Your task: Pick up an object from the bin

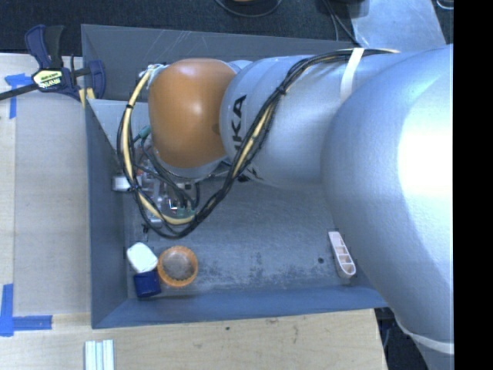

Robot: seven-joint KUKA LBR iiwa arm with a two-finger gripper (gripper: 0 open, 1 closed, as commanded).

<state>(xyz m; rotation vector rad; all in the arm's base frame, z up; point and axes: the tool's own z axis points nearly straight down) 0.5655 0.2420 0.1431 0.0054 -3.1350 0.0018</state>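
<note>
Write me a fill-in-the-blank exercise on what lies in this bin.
1. The round cup in the bin's near corner is ____ in colour.
2. Beside the cup, below the white lump, lies a block coloured ____.
3. The pale stick lies alone toward the view's ____ side.
4. The gripper hangs over the view's ____ half of the bin.

Missing words: orange; blue; right; left.

Arm (347,129) enters from frame right. Gripper (171,206) sits low at left-centre of the bin (104,230). Just below it, lower left: white block (141,257), orange cap (178,266) and blue block (146,284), clustered. Pale strip (342,253) lies well apart, lower right.
</note>
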